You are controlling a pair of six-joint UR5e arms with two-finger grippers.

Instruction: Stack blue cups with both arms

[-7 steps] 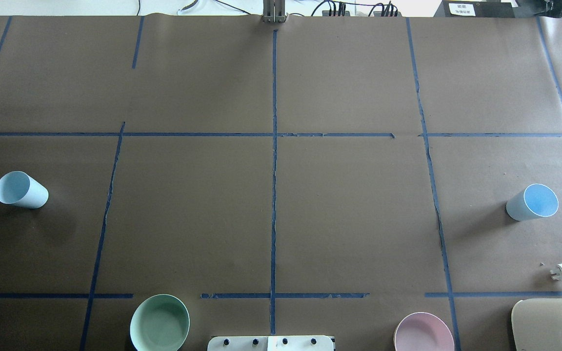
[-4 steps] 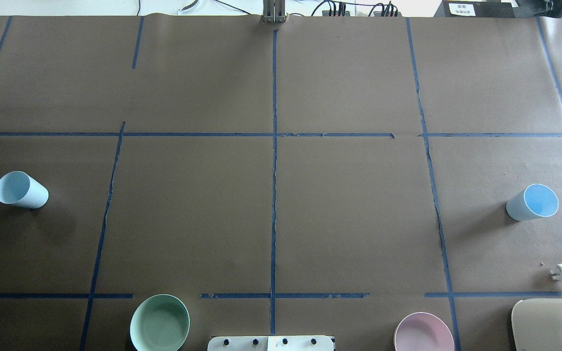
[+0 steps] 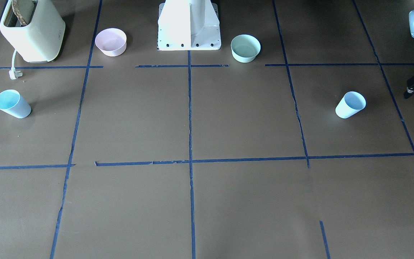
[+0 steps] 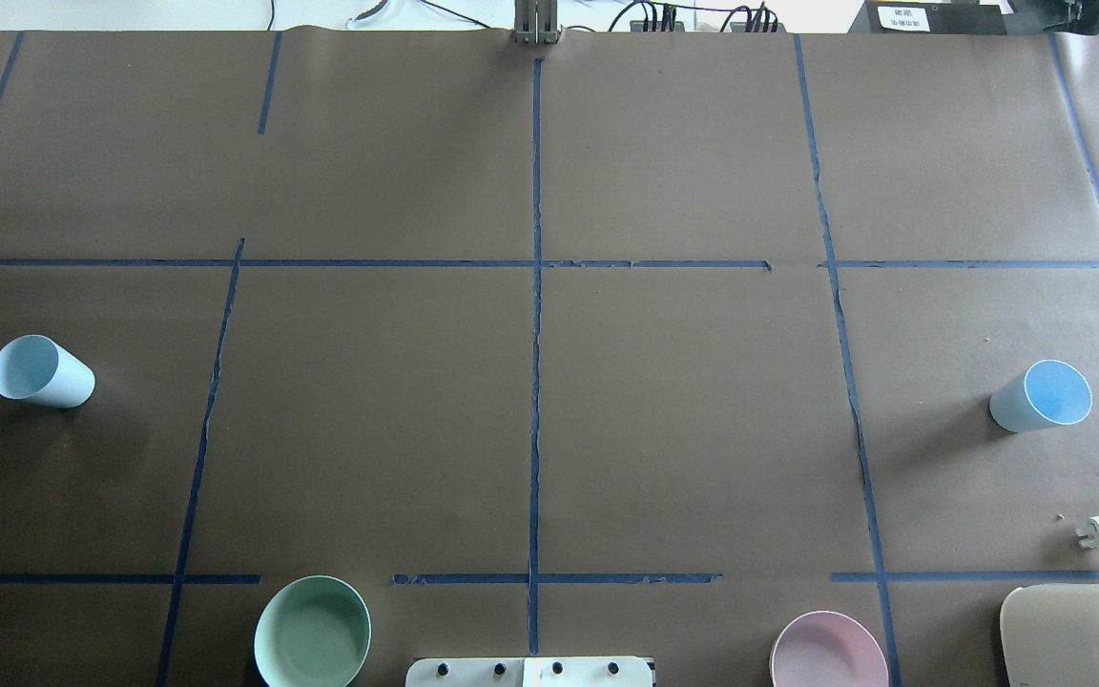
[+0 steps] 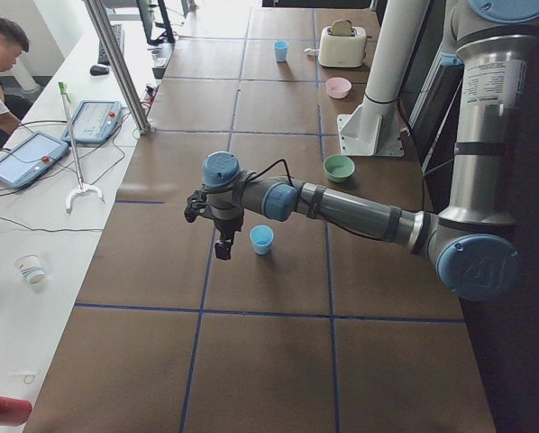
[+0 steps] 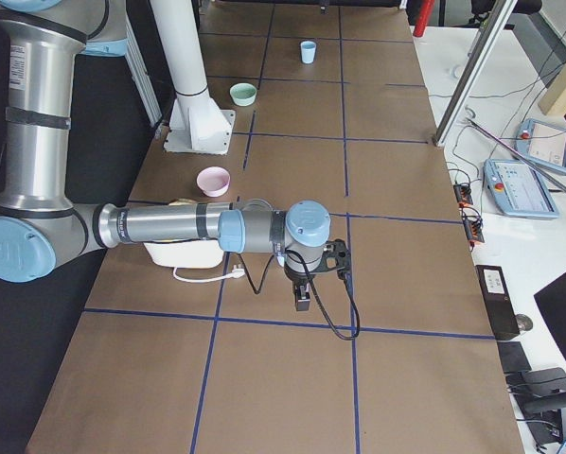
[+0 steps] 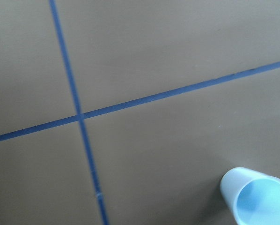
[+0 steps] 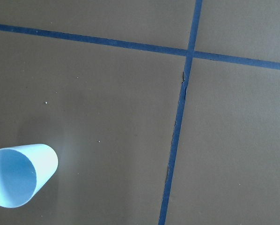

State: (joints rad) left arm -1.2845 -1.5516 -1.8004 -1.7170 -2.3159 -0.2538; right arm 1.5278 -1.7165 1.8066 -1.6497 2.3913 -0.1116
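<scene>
The two small pale-blue tapered plastic tumblers stand upright and well apart. The left cup (image 4: 42, 372) is toward the table end on the robot's left, and the right cup (image 4: 1041, 396) is toward the opposite end. Nothing about them has changed over the last second: in the overhead view both sit on the same spots as before, so by my reading the stacking has not begun. The left gripper (image 5: 222, 249) hovers above the brown paper-covered table (image 4: 683, 429) just beside the left cup, which its wrist camera shows only in the lower right corner (image 7: 257, 196). The right gripper (image 6: 302, 301) hangs over the paper, and its wrist camera has the right cup low on the left (image 8: 21, 176). Both cups rest on the table, so neither gripper holds one, but I cannot tell from the side views how far the fingers are parted. Farther out, the round mint-green bowl (image 4: 312, 632) and the round pale-pink bowl (image 4: 829, 651) flank the white pedestal base (image 3: 189, 27), likewise unmoved. The cream toaster (image 3: 32, 30) stands near the right cup. Each arm probably needs to centre over its cup before descending.
</scene>
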